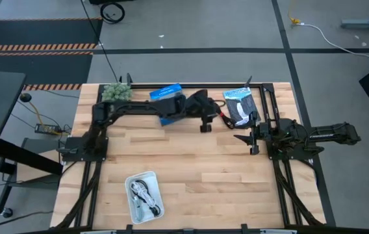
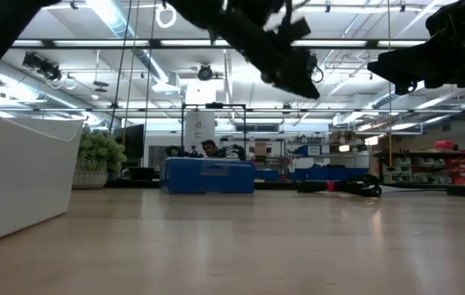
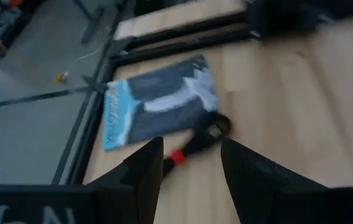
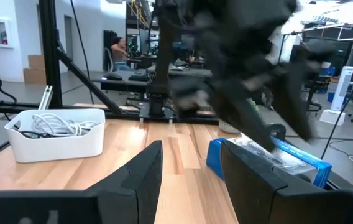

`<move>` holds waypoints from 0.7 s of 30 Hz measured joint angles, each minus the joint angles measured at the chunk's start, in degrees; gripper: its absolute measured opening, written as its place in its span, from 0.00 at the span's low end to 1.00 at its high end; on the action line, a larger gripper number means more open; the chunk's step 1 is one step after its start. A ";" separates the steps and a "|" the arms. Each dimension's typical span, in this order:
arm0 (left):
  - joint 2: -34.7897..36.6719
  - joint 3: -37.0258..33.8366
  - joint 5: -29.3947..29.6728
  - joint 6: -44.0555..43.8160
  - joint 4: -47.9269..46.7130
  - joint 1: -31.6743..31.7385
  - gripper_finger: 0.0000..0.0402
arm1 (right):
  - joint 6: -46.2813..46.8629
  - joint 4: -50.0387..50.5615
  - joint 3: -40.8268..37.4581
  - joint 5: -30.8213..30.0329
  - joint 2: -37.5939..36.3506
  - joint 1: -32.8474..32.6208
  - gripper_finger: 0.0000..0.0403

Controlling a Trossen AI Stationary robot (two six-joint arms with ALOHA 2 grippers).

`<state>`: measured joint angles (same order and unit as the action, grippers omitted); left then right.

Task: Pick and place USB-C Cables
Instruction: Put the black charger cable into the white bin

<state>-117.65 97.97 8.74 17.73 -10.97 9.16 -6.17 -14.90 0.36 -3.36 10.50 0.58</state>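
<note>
A red-and-black USB-C cable (image 1: 226, 117) lies coiled on the table against the near-left corner of the flat black-and-blue packet (image 1: 241, 106). In the left wrist view the cable (image 3: 196, 143) shows just beyond my open left gripper (image 3: 192, 148). That gripper (image 1: 205, 125) hovers above the table (image 2: 294, 70), left of the cable, and touches nothing. White and black cables (image 1: 142, 197) lie in the white bin (image 1: 130, 185). My right gripper (image 1: 254, 140) waits open near the right edge (image 4: 190, 149).
A blue box (image 1: 165, 95) stands at the far edge under the left arm, beside a small green plant (image 1: 116, 92). The white bin (image 4: 55, 142) sits near the front edge. Bare wood (image 1: 197, 175) lies between the bin and the arms.
</note>
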 joint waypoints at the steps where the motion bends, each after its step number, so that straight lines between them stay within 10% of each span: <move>1: -1.10 0.00 -0.02 -0.82 1.88 0.62 0.43 | 0.00 -0.07 0.00 0.03 0.00 -0.02 0.42; 11: -12.06 0.42 -0.13 -8.40 18.12 2.64 0.43 | 0.00 -0.77 0.00 -0.02 -0.02 -0.01 0.42; 21: -20.24 12.13 -3.01 -14.10 10.42 3.23 0.43 | 0.01 -0.94 0.00 0.07 -0.02 0.00 0.42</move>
<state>-137.89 110.11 5.73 3.63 -0.55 12.39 -6.16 -15.84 0.36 -3.29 10.48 0.58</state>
